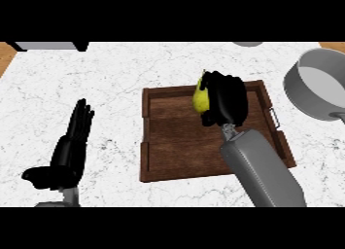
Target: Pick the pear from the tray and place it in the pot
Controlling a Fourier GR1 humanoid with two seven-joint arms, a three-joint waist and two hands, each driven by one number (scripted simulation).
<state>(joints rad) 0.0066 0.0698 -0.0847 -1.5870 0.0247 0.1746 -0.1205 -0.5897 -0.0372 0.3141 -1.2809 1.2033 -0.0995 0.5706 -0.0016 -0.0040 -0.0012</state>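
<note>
Closing my right hand (pixel 226 99) round yellow pear (pixel 200 97) at far edge of brown wooden tray (pixel 176 160); grey metal pot (pixel 325 92) empty, lift and transfer remaining. Left hand (pixel 69 146) resting, fingers straight.

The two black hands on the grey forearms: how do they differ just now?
The right hand is over the brown wooden tray, fingers curled round the yellow pear; the left hand is over the white marble counter, beside the tray, holding nothing. The left hand's fingers are straight and together; the right's are bent. Both are black and come in from the lower edge.
</note>
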